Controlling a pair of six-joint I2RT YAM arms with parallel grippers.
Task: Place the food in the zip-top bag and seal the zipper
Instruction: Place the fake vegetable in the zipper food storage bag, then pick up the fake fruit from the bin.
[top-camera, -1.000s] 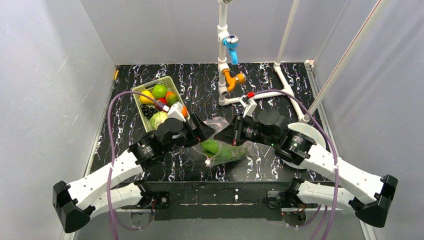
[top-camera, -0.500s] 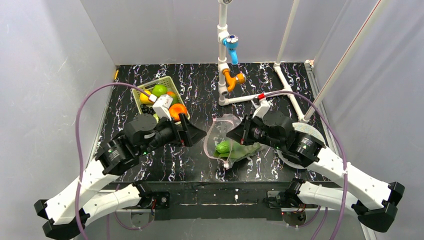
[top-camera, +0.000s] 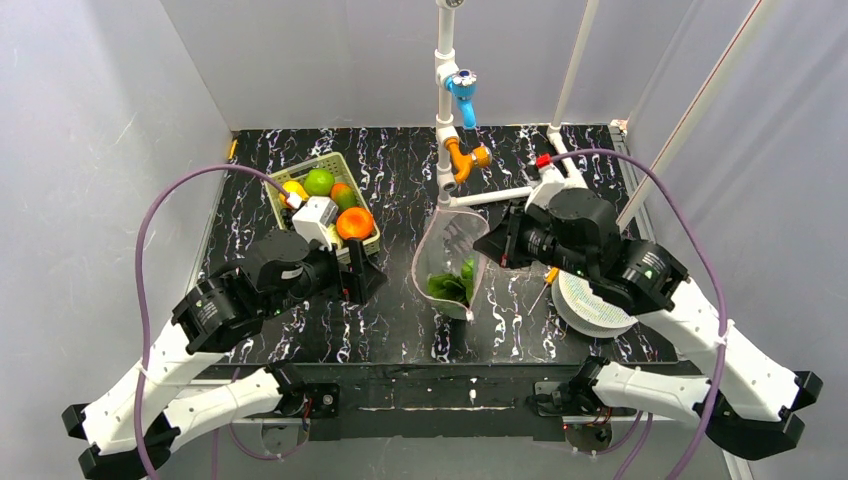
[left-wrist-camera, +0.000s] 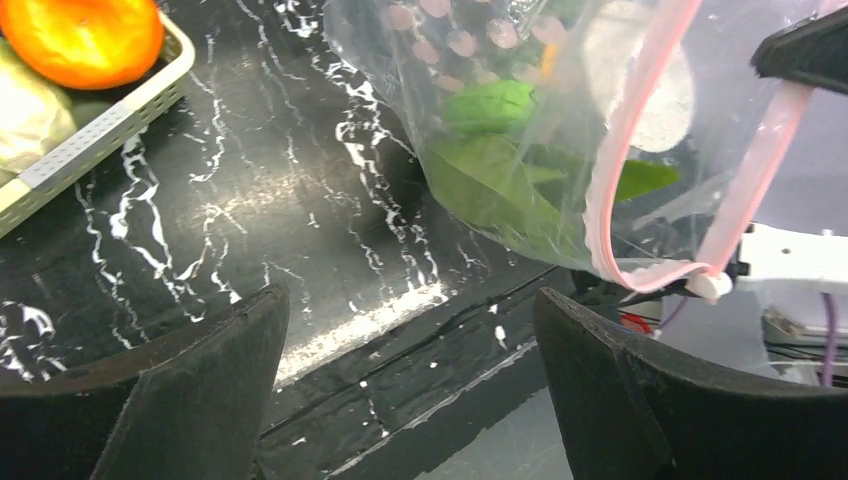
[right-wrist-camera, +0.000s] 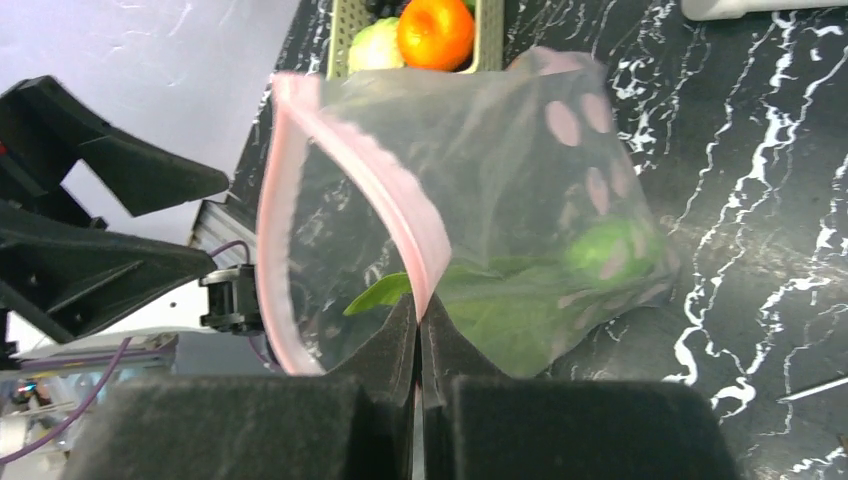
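- Right claw (right-wrist-camera: 418, 322): fingers pressed together on the zipper (right-wrist-camera: 392, 195), pinching the pinkish strip at one point on the mouth edge. No gap shows between the pads.
- Zip-top bag (top-camera: 449, 262): hangs from that pinch over the middle of the tabletop (top-camera: 400, 180), between the two arms. The mouth stands open in a loop. I cannot tell whether the lower end touches the tabletop.
- In the bag: a leafy green bunch (top-camera: 452, 287) at the bottom, seen through the clear plastic.
- Left claw (left-wrist-camera: 410, 305): fingers wide apart, nothing between them, touching nothing. It sits high over the tabletop just left of the bag and points at it, with bare tabletop between.
- Light-green basket (left-wrist-camera: 95, 135): at the left rear, behind the left claw. It holds an orange (top-camera: 355, 222) at the near right corner and several more coloured pieces.
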